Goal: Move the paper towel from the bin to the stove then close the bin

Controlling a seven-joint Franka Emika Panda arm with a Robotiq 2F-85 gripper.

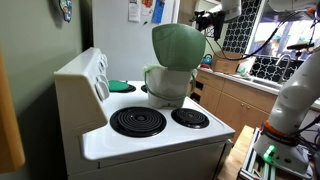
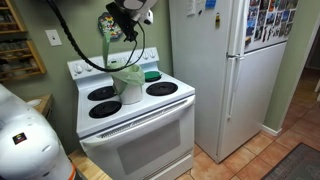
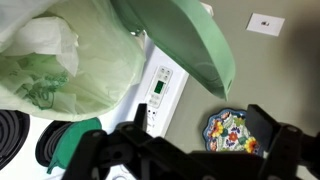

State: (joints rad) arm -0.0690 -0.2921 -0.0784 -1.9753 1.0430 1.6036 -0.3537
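The white bin stands on the white stove among the black coil burners. It also shows in an exterior view. Its domed green lid is tipped up and open. In the wrist view the bin has a pale green liner, and white crumpled paper towel lies inside it at the upper left. My gripper is open and empty, off to the side of the bin's mouth. In an exterior view it hovers above the bin.
A flat teal disc lies at the back of the stove near the control panel. A painted plate hangs on the wall. A white fridge stands beside the stove. Wooden cabinets are nearby.
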